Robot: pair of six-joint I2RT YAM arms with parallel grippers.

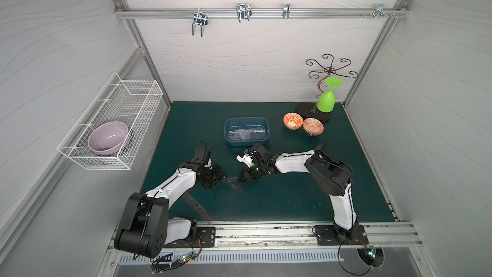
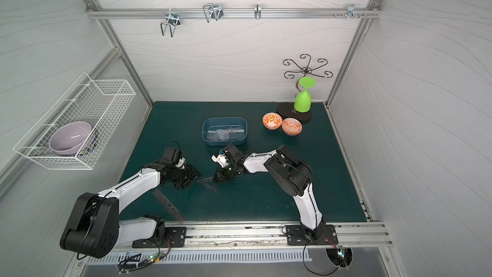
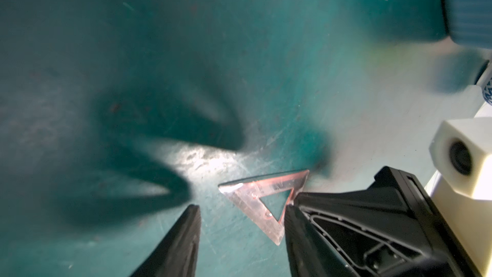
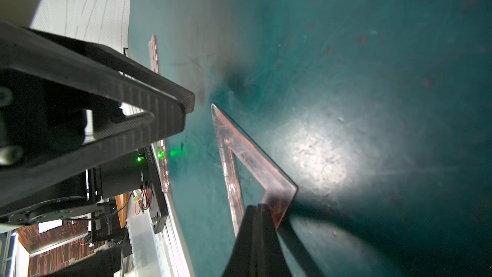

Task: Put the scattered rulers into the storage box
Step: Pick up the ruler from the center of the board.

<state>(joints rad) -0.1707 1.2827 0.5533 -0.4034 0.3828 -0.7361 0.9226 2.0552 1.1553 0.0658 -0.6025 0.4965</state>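
The blue-grey storage box (image 1: 246, 121) (image 2: 224, 121) stands mid-table with several clear rulers in it. A smoky triangular set square (image 1: 232, 183) (image 2: 207, 182) (image 3: 255, 198) (image 4: 255, 163) lies low over the green mat between my arms. My right gripper (image 1: 241, 178) (image 2: 216, 178) (image 4: 259, 209) is shut on one of its corners. My left gripper (image 1: 217, 175) (image 2: 190, 177) (image 3: 241, 209) is open just left of it, and the triangle's near edge reaches in beside one finger (image 3: 292, 225). A long stencil ruler (image 1: 197, 206) (image 2: 168, 204) lies near the front edge, beside my left arm.
On the left wall hangs a white wire basket (image 1: 133, 89) holding a purple bowl (image 1: 107, 137). Two orange patterned bowls (image 1: 292, 120) (image 1: 313, 126) and a green cup (image 1: 327, 101) on a dark metal stand sit back right. An aluminium rail (image 1: 266, 231) runs along the front.
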